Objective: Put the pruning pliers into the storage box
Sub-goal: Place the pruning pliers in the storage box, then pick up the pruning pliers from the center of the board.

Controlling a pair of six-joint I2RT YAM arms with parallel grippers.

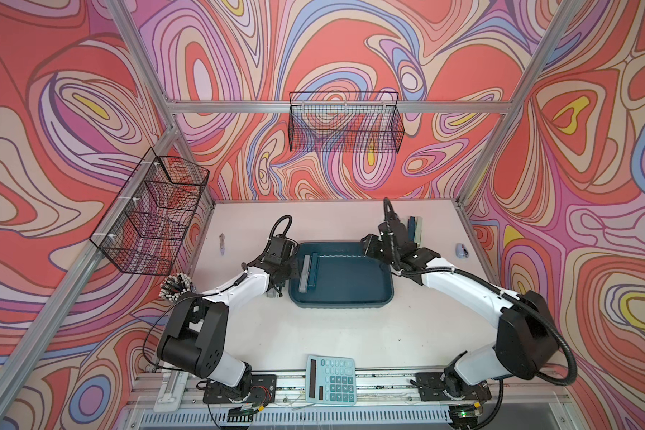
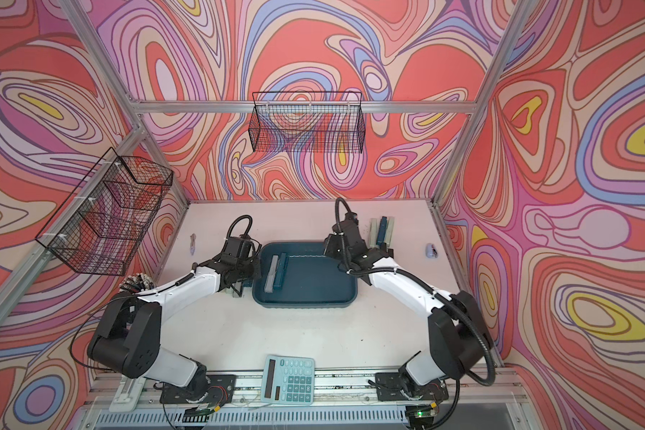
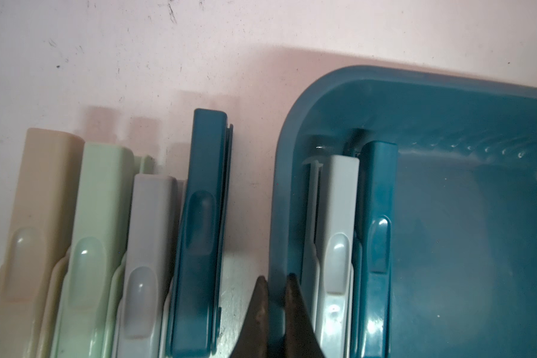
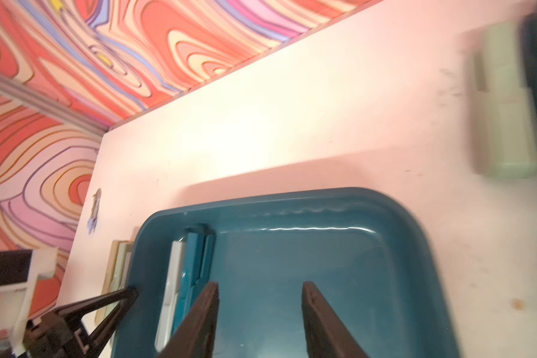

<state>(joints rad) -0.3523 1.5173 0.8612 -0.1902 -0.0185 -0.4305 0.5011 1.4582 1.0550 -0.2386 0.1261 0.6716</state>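
Here the left pincer point(image 3: 276, 288) is clenched on the rim of the storage box point(image 3: 447, 86), with four pruning pliers point(image 3: 199, 217) lying just outside it, parallel to two boxed pliers point(image 1: 310, 273). The right pincer point(image 4: 259, 283), released and empty above the box, looks better placed for the farther pliers point(image 2: 382, 231), which lie beyond it, outward, pointing away.

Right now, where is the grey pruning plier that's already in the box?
In both top views the grey plier lies inside the storage box, along its wall on the robot's left, beside a dark teal plier.
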